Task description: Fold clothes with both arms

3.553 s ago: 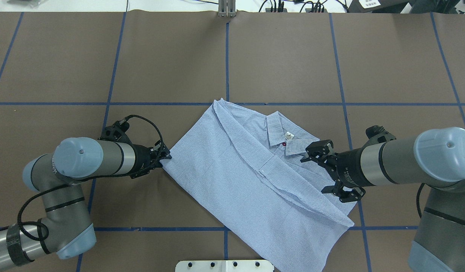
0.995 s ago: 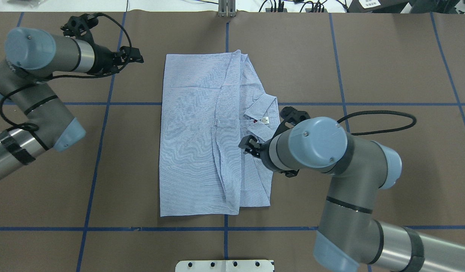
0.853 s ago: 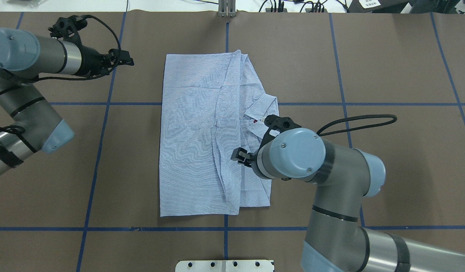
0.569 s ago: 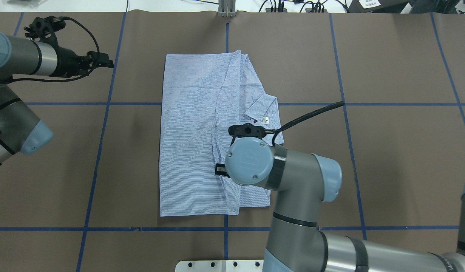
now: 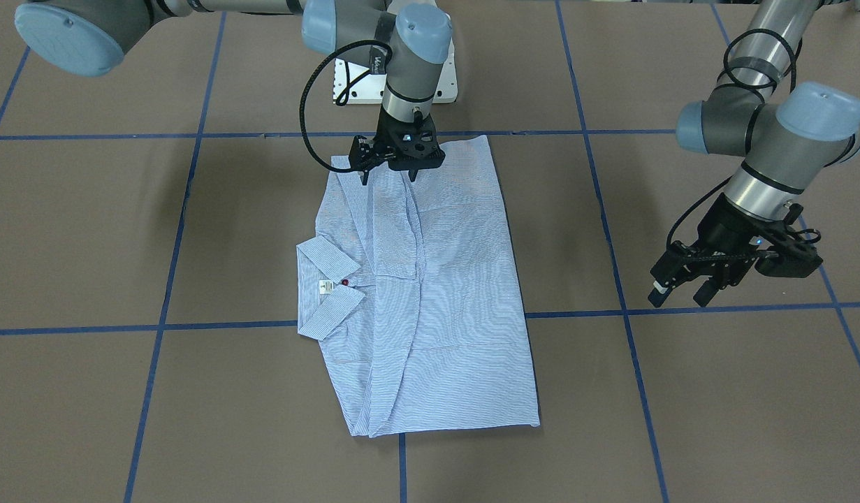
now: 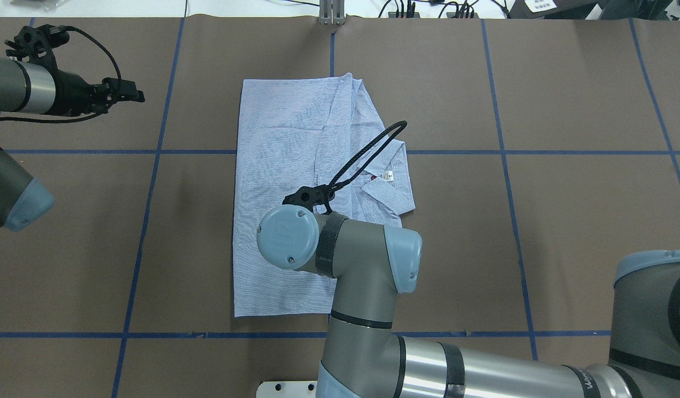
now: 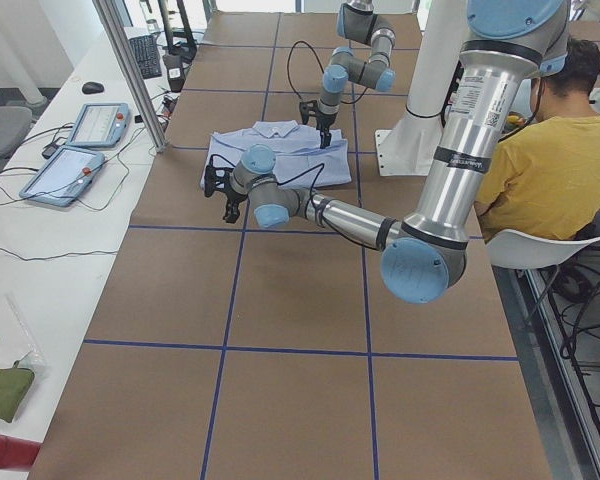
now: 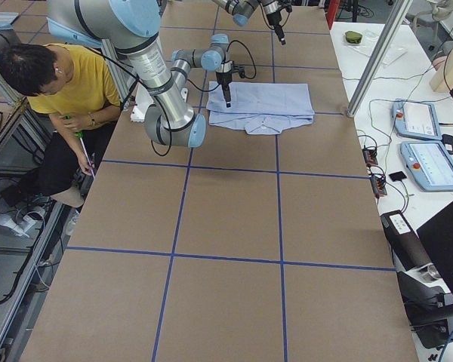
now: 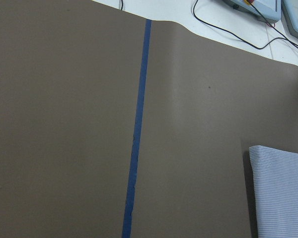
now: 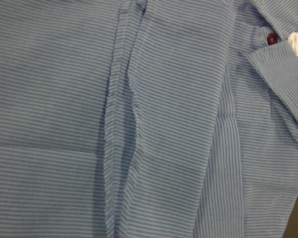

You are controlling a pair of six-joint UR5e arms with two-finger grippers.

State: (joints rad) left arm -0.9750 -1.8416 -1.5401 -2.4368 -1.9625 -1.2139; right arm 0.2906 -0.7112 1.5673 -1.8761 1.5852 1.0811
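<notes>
r gripper (image 5: pixel 388 176) points straight down over shirt (image 5: pixel 443 293) edge, jaws spread; l gripper (image 5: pixel 679 295) off cloth, jaws spread too.

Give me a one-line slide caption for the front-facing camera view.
Right gripper open over the robot-side edge of the partly folded striped shirt; left gripper open above the table, off the cloth.

overhead | right hand (image 5: pixel 388 178) hidden under right arm (image 6: pixel 367 260) | shirt (image 6: pixel 279 138) corner covered | fingertip contact unclear, perhaps touching
</notes>
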